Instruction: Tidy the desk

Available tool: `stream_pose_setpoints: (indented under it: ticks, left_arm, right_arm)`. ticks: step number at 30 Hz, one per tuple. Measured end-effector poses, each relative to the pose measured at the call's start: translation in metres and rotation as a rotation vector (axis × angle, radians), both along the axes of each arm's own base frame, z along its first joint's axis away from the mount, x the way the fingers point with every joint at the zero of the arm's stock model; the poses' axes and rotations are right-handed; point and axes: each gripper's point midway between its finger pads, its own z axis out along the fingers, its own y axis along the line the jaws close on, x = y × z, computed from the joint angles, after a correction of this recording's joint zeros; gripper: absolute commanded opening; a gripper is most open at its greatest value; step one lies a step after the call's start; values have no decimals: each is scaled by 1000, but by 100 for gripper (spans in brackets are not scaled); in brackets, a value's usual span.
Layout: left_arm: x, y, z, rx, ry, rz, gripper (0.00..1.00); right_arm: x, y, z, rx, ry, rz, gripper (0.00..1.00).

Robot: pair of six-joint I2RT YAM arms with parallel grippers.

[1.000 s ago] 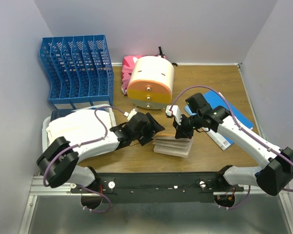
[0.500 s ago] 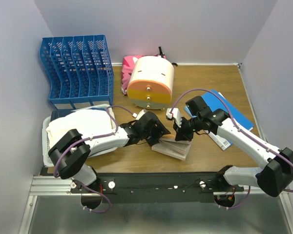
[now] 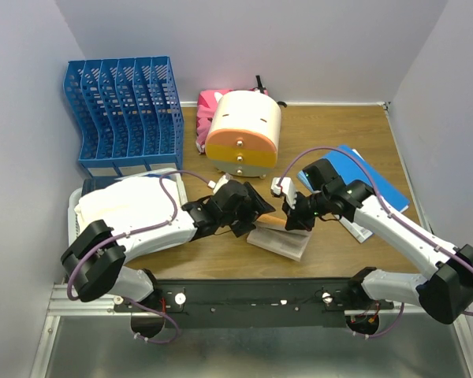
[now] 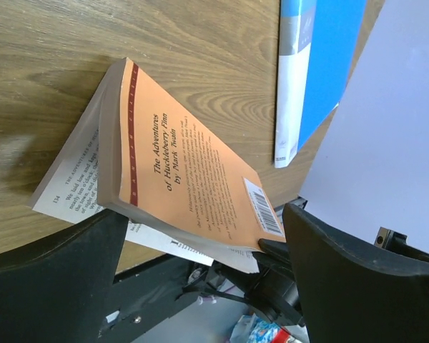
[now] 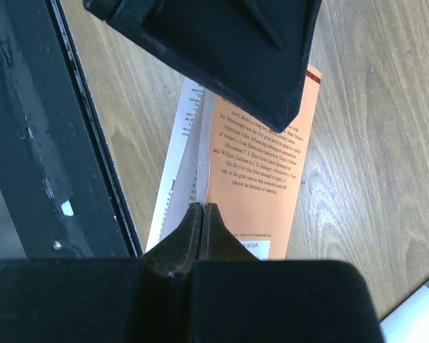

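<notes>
1. We judge the step in hand to be closing the paperback book point(image 4: 179, 164). It lies half open near the front of the wood-grain surface point(image 3: 339, 126), which spans under both arms.
2. The left fingers point(image 4: 357, 279) are spread wide either side of the book, grasping nothing. The right fingers point(image 5: 200, 225) are clenched on the book, tips at the seam between cover and pages.
3. Next, the left fingers need to close on the book.
4. The cover is smooth orange card; the pages are thin and fanned.
</notes>
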Motion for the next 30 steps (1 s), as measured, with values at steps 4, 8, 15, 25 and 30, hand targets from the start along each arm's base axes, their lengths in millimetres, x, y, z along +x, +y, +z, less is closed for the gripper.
stream_pose_setpoints:
  ticks: [4, 8, 15, 25, 30]
  left_arm:
    - [-1, -1, -3, -1, 1, -12, 99]
    - [-9, -6, -15, 11, 35, -56, 99]
    - [-27, -8, -24, 88, 103, -119, 99]
    - [-32, -10, -14, 101, 113, -131, 99]
    - [-28, -10, -16, 110, 105, -114, 97]
  right_arm:
    - [0, 1, 0, 4, 4, -8, 1]
    - [2, 3, 0, 7, 8, -18, 1]
    - [6, 6, -4, 8, 24, -33, 1]
    - [8, 8, -6, 12, 34, -48, 1]
    - [9, 9, -6, 13, 34, -50, 1]
